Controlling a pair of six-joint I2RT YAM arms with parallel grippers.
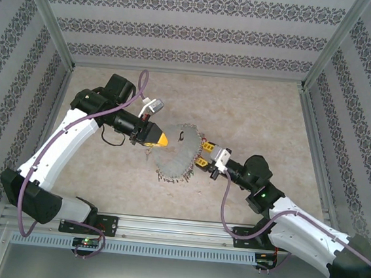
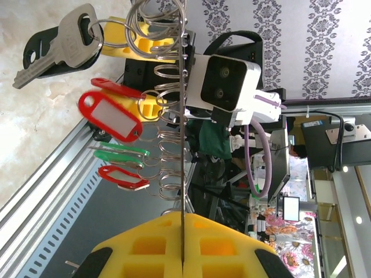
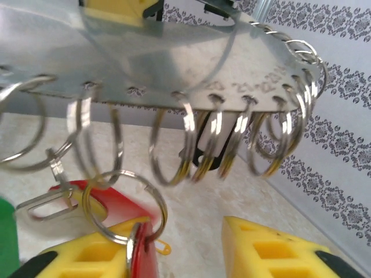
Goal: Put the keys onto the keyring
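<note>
"Grippers first: how do mine stand?"

"Your left gripper (image 1: 166, 139), centre of the top view, is clamped on the edge of the keyring (image 1: 183, 153). Your right gripper (image 3: 182, 237) has its jaws apart, and a red tag (image 3: 143, 258) lies against one finger, lower left of its wrist view."

"Next move?"

"Hold the left steady and back the right off slowly; I cannot tell whether that tag's ring is threaded. The keyring carries rings (image 3: 174, 139) along its rim, with a key (image 2: 64, 43) and green tags (image 2: 116, 155) hanging."
</note>
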